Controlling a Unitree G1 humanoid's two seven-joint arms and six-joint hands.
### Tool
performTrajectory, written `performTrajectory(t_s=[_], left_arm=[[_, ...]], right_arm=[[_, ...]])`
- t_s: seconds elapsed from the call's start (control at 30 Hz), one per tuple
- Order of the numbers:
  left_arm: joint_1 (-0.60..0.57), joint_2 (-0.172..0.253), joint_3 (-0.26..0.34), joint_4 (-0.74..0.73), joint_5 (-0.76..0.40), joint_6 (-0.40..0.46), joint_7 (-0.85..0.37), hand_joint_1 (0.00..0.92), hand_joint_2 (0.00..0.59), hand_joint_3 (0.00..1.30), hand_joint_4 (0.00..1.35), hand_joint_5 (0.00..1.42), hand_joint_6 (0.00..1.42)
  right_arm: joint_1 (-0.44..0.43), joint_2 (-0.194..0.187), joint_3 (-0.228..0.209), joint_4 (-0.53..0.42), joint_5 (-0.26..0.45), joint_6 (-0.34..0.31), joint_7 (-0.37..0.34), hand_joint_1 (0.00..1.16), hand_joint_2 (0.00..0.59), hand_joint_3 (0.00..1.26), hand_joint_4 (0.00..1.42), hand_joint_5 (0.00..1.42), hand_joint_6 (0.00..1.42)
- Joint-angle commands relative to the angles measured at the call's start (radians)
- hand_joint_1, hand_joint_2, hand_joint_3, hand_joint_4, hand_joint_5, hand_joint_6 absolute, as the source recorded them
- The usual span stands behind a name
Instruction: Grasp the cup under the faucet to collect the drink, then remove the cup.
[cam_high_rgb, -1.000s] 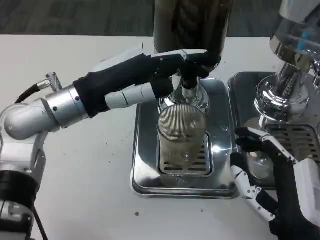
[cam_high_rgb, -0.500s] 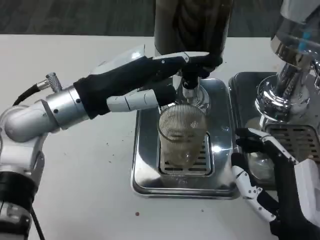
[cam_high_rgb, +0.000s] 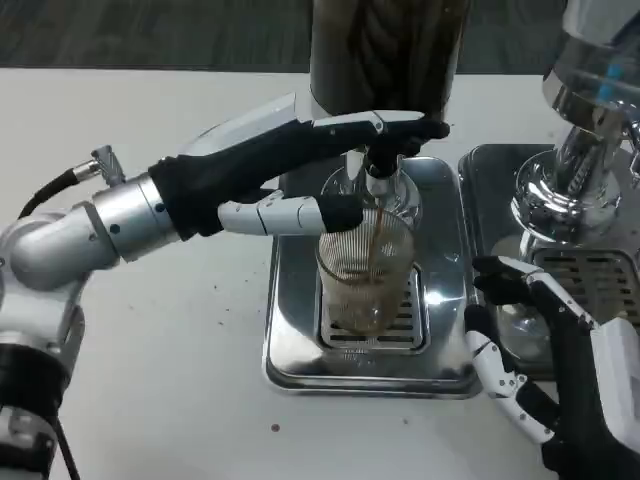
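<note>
White tabletop (cam_high_rgb: 180, 360) fills the near ground under me, with dark floor beyond at twelve o'clock. Starting at nine o'clock, my left hand (cam_high_rgb: 300, 165) reaches across to the dispenser's faucet lever (cam_high_rgb: 385, 150); its upper fingers (cam_high_rgb: 400, 126) lie over the lever and a lower finger (cam_high_rgb: 300, 212) points at the rim of the ribbed glass cup (cam_high_rgb: 365, 275). I judge it is pressing the lever, not grasping it, and it holds nothing. The cup stands upright, long axis vertical, on the grate of the steel drip tray (cam_high_rgb: 290, 340), directly under the spout, with a thin brown stream (cam_high_rgb: 378, 235) falling into it and only a little drink at the bottom. From my left hand the cup lies just below, toward six o'clock; from my right hand (cam_high_rgb: 540, 370) it lies at about ten o'clock, near but apart. That right hand waits spread and empty beside the tray's edge, partly cut off at the frame's bottom, so I reckon it is the one to take the cup. A second chrome dispenser (cam_high_rgb: 570, 190) at two o'clock is cropped. Glare on the tray doesn't hide the cup's base.
</note>
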Motion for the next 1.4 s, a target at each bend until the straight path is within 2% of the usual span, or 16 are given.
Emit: performTrajectory(t_s=[0.03, 0.33, 0.47, 0.57, 0.87, 1.4], left_arm=[[0.028, 0.009, -0.038, 0.009, 0.059, -0.033, 0.0, 0.0, 0.098, 0.18, 0.1, 0.16, 0.1], [0.034, 0.021, -0.059, 0.009, 0.087, -0.07, 0.052, 0.0, 0.099, 0.18, 0.1, 0.16, 0.1], [0.035, 0.023, -0.066, 0.009, 0.091, -0.076, 0.063, 0.0, 0.099, 0.18, 0.1, 0.15, 0.1], [0.036, 0.025, -0.068, 0.01, 0.092, -0.078, 0.069, 0.0, 0.098, 0.18, 0.1, 0.15, 0.1], [0.036, 0.033, -0.076, 0.01, 0.093, -0.083, 0.081, 0.0, 0.098, 0.18, 0.1, 0.15, 0.11], [0.037, 0.041, -0.081, 0.006, 0.089, -0.08, 0.091, 0.0, 0.099, 0.18, 0.1, 0.15, 0.12]], right_arm=[[0.007, 0.0, -0.007, -0.018, 0.018, -0.011, 0.01, 0.4, 0.399, 0.4, 0.44, 0.47, 0.38], [-0.009, -0.008, -0.014, -0.011, 0.093, -0.021, 0.092, 0.42, 0.316, 0.31, 0.33, 0.39, 0.33], [-0.014, -0.014, -0.016, -0.016, 0.115, -0.018, 0.132, 0.52, 0.258, 0.25, 0.26, 0.32, 0.29], [-0.023, -0.023, -0.017, -0.02, 0.151, -0.01, 0.195, 0.56, 0.238, 0.21, 0.19, 0.27, 0.27], [-0.058, -0.035, -0.03, -0.01, 0.232, 0.014, 0.336, 0.61, 0.229, 0.15, 0.13, 0.2, 0.22], [-0.143, -0.023, -0.039, 0.04, 0.252, 0.046, 0.401, 0.6, 0.224, 0.1, 0.09, 0.15, 0.18]])
